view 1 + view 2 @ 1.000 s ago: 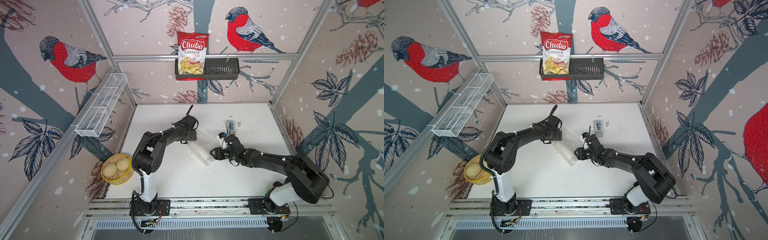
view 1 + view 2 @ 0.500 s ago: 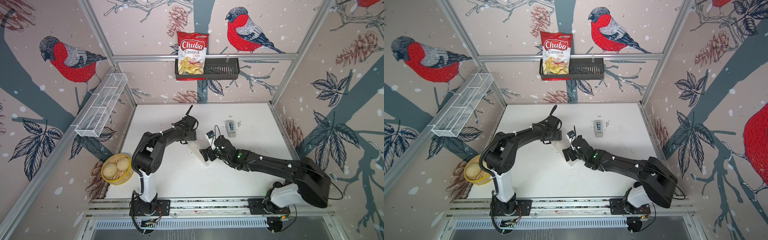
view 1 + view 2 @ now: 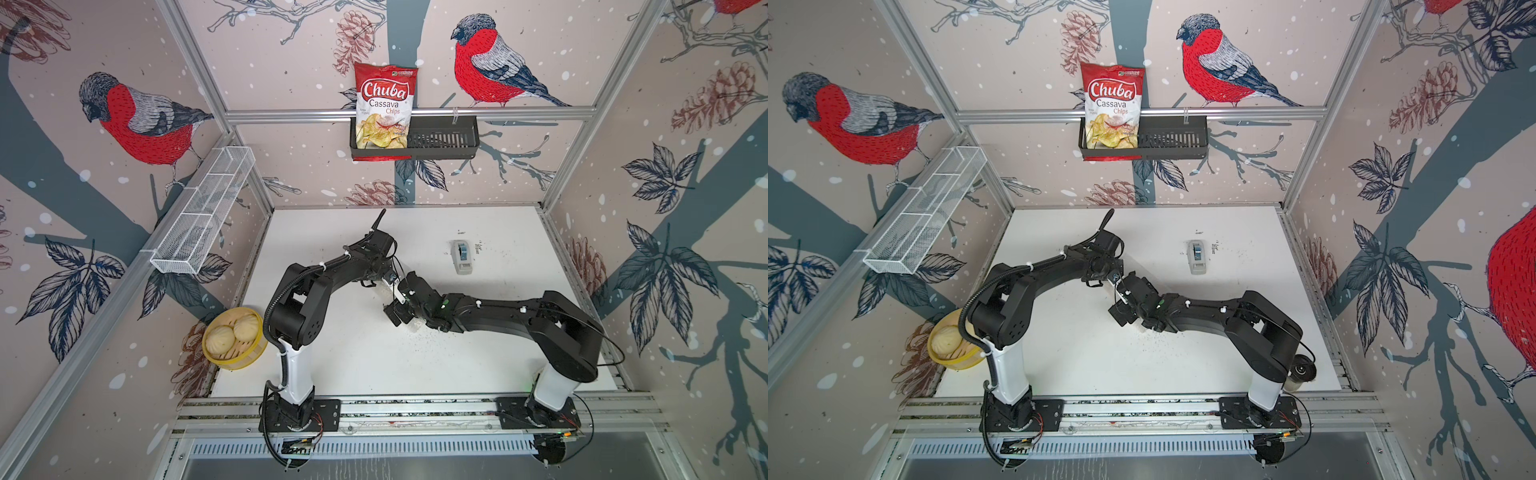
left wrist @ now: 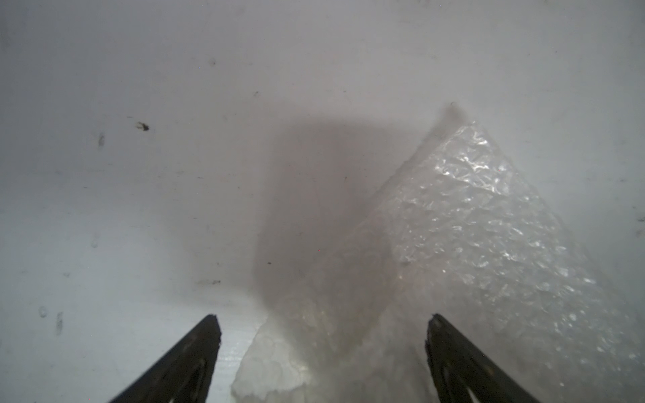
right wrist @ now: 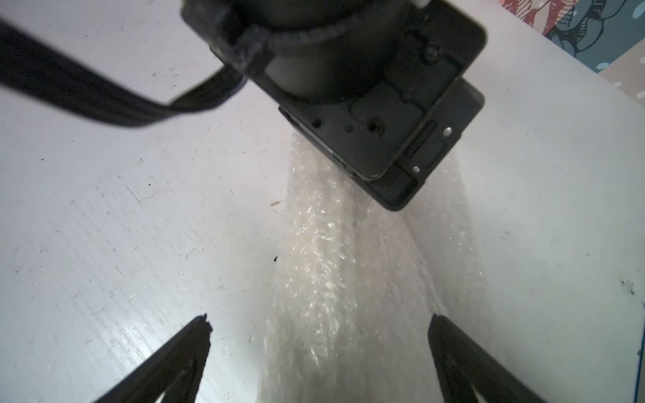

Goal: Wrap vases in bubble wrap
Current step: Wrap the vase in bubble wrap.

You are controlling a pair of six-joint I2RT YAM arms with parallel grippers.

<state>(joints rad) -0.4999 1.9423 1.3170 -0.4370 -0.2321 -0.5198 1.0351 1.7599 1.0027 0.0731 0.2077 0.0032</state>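
both pincers (image 4: 323,316) (image 5: 320,316) agape over bubble wrap (image 5: 324,261)

Black arms (image 3: 332,270) on white base columns (image 3: 297,374) — looped black cables (image 3: 272,307), white zip ties (image 3: 524,309), left hand (image 4: 323,316) black-fingered.

Left arm (image 3: 328,270): elbow bent, reaching toward centre.
Left claw (image 4: 321,324): jaws wide apart.
Right arm (image 3: 498,311): stretched low toward the left wrist.
Right claw (image 5: 319,324): jaws wide apart.
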